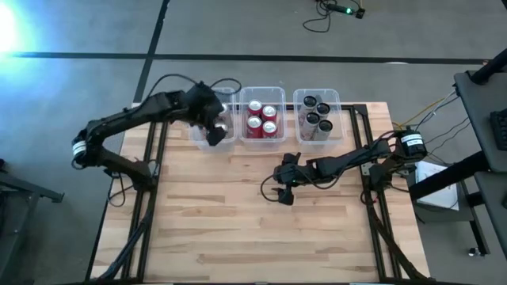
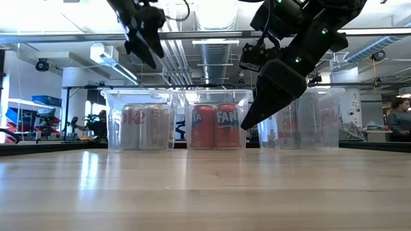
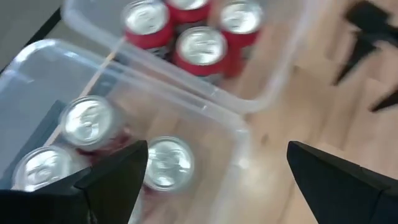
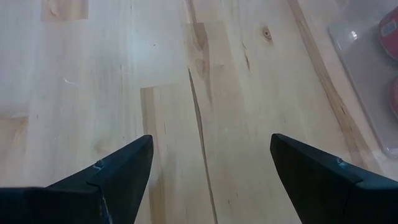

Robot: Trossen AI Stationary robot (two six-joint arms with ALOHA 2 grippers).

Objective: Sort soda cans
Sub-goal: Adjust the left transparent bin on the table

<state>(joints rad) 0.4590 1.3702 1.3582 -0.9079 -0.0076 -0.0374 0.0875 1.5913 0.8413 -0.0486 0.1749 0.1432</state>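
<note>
the left claw (image 1: 215, 129) hangs spread and empty over the left bin (image 1: 207, 141) at upper centre of the high view; best to lift it straight up, clear of the wall, so no can gets tipped. that bin holds the silver soda cans (image 3: 166, 163). the middle bin (image 1: 264, 93) holds four red soda cans (image 1: 262, 118), the right bin (image 1: 317, 96) the black soda cans (image 1: 317, 112). the right claw (image 1: 279, 193) waits apart and empty over bare table (image 1: 238, 229) at centre frame.
</note>
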